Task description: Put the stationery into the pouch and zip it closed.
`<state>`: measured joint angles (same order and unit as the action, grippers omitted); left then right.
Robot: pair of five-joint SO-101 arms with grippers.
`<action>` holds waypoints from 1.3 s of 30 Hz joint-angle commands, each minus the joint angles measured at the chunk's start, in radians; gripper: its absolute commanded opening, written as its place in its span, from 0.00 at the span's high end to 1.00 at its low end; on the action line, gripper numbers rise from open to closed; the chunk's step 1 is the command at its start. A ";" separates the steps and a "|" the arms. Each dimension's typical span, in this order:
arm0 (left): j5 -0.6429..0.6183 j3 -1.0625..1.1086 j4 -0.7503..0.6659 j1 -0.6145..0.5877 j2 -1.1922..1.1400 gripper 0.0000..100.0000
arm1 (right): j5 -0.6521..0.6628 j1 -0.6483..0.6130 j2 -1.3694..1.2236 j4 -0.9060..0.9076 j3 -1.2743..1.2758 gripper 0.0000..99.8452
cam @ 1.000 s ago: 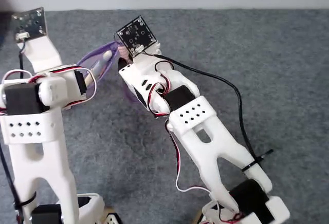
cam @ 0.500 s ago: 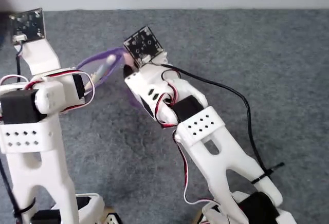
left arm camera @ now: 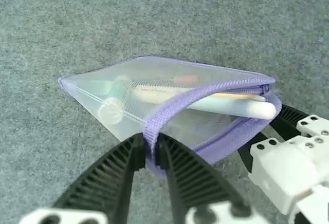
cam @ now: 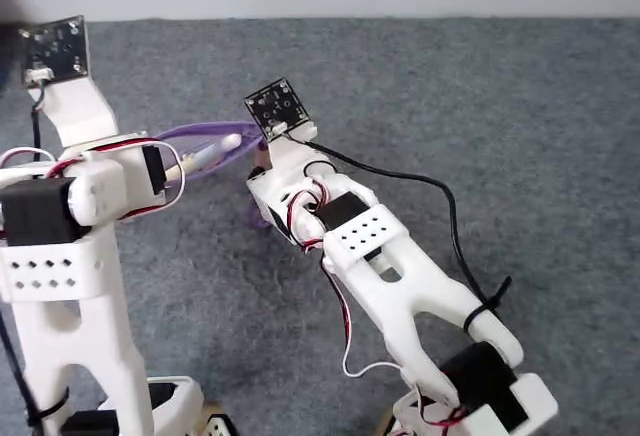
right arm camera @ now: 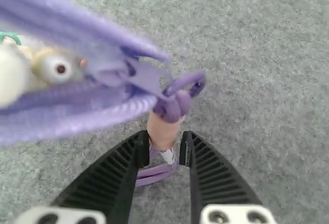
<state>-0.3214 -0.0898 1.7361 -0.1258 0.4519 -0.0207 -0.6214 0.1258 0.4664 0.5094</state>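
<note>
Left tool (left arm camera: pixel 150 149): jaws clamped on the purple edge band of the translucent mesh pouch with purple trim (left arm camera: pixel 169 82), which I hold between the two arms above the grey felt-like table (left arm camera: pixel 154 13). Right tool (right arm camera: pixel 163 139): jaws open around the peach-coloured pull tab (right arm camera: pixel 163 127) hanging from the purple zip slider (right arm camera: pixel 136 75) at the far end of the pouch from the left tool.

Contents: a white cylindrical marker (left arm camera: pixel 226 106), a pale yellow stick (left arm camera: pixel 169 96) and a clear-capped tube (left arm camera: pixel 114 106) lie lengthwise inside the mesh. I see no loose stationery on the table, so I judge the loading step complete.

Zip: the mouth gapes along most of its length, with the slider at one end and the marker's tip close beneath it. I judge the closing step as set up but not done. The slider has to travel the whole opening towards the left tool, and the marker's tip may need to sit lower first.
</note>
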 commanded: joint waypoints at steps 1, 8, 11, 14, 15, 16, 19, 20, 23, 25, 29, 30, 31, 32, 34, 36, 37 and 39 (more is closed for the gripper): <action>0.009 -0.050 0.014 0.003 0.043 0.99 | -0.017 -0.007 0.010 -0.004 -0.061 0.89; 0.009 -0.050 0.014 0.003 0.041 0.99 | -0.021 -0.007 0.012 -0.007 -0.103 0.88; 0.009 -0.050 0.014 0.003 0.038 0.99 | -0.021 -0.007 0.012 -0.007 -0.132 0.88; 0.009 -0.050 0.011 0.003 0.037 0.99 | -0.020 -0.015 0.002 -0.007 -0.157 0.88; 0.008 -0.050 0.011 0.003 0.037 0.99 | -0.017 -0.015 0.001 -0.007 -0.158 0.88; 0.008 -0.050 0.011 0.003 0.037 0.99 | -0.017 -0.015 0.001 -0.007 -0.157 0.89; 0.008 -0.050 0.009 0.003 0.037 0.99 | -0.017 -0.016 -0.005 -0.002 -0.153 0.89; 0.008 -0.050 0.009 0.003 0.037 0.99 | -0.017 -0.015 -0.016 -0.002 -0.153 0.88; 0.006 -0.050 0.009 0.003 0.037 0.99 | -0.017 -0.015 -0.064 -0.007 -0.172 0.88; 0.006 -0.050 0.009 0.003 0.037 0.99 | -0.018 -0.016 -0.096 -0.007 -0.196 0.88; 0.006 -0.050 0.009 0.003 0.037 0.99 | -0.021 -0.015 -0.143 -0.002 -0.249 0.88; 0.006 -0.050 0.009 0.003 0.037 0.99 | -0.020 -0.015 -0.148 -0.002 -0.255 0.88; 0.006 -0.050 0.009 0.003 0.037 0.99 | -0.017 -0.013 -0.151 -0.002 -0.256 0.89; 0.006 -0.050 0.009 0.003 0.037 0.99 | -0.017 -0.013 -0.153 -0.002 -0.256 0.89; 0.006 -0.050 0.009 0.003 0.037 0.99 | -0.017 -0.012 -0.153 0.002 -0.256 0.89; 0.006 -0.050 0.009 0.003 0.037 0.99 | -0.015 -0.012 -0.151 0.004 -0.256 0.90; 0.006 -0.050 0.009 0.003 0.037 0.99 | -0.015 -0.010 -0.145 0.004 -0.256 0.92; 0.006 -0.050 0.009 0.003 0.037 0.99 | -0.015 -0.010 -0.114 0.004 -0.253 0.98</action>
<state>-0.3214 -0.0898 1.7361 -0.1258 0.4519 -0.0299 -0.6291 -0.0353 0.4664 0.3038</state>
